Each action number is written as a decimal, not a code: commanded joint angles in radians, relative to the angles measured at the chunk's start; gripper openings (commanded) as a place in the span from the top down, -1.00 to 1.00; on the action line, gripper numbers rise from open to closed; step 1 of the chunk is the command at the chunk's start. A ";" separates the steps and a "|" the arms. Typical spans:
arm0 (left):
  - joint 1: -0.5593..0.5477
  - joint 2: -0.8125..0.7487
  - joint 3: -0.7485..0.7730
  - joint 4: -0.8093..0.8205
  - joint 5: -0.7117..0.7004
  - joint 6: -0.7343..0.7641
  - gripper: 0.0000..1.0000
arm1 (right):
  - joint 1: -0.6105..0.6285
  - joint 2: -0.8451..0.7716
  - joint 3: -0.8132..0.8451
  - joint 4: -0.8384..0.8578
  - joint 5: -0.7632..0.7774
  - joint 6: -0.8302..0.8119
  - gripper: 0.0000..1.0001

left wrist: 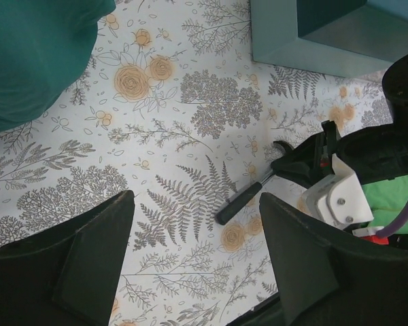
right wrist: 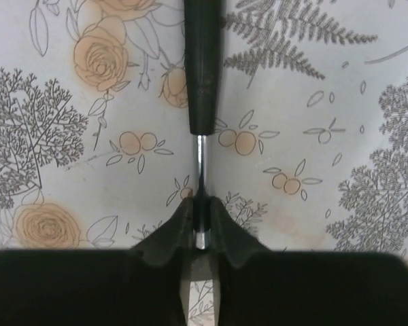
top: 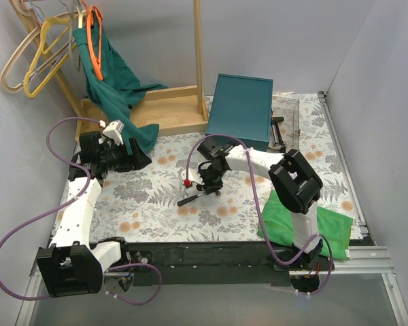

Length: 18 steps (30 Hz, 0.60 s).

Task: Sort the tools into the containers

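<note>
A flower-printed tablecloth (top: 149,204) is seen hemmed in by grey walls on the left and far sides and by a metal rail (top: 340,149) along its right edge. The far middle is taken up by a teal box (top: 241,109), with a clear container (top: 289,115) just beside it on the right. The far left is filled by a wooden rack base (top: 170,112) and a draped teal garment (top: 112,75). A green cloth (top: 289,221) is spread at the near right, under the right arm. Open cloth is left across the middle and near left.

At the centre of the table, a black-handled hammer (right wrist: 202,68) is gripped by the right gripper (right wrist: 200,210). The jaws are closed tight on the chrome shaft just below the handle, and the dark head shows just past them. The handle is pointed toward the near left, low over the cloth; whether it touches the cloth cannot be told.

The left gripper (left wrist: 197,258) is held above the far-left cloth, near the garment. Its fingers (left wrist: 95,251) are spread wide, and nothing is held or touched.
</note>
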 commanded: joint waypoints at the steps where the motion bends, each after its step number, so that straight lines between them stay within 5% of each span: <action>1: 0.012 -0.013 -0.014 0.030 0.051 -0.022 -0.48 | 0.011 0.055 -0.017 -0.163 0.111 -0.122 0.86; 6: 0.010 0.027 -0.006 0.078 0.083 -0.049 -0.48 | -0.004 -0.140 -0.034 -0.157 -0.010 -0.066 0.97; 10: -0.030 0.072 0.025 0.102 0.083 -0.015 -0.50 | -0.105 -0.350 0.024 -0.016 -0.284 0.200 0.97; 12: -0.068 0.109 0.040 0.101 0.089 0.026 -0.50 | -0.143 -0.472 0.002 0.116 -0.292 0.334 0.97; 17: -0.178 0.182 0.083 0.102 0.099 0.053 -0.51 | -0.343 -0.718 -0.221 0.808 0.121 0.855 0.97; 18: -0.210 0.208 0.094 0.101 0.103 0.057 -0.51 | -0.364 -0.729 -0.221 0.823 0.201 0.883 0.97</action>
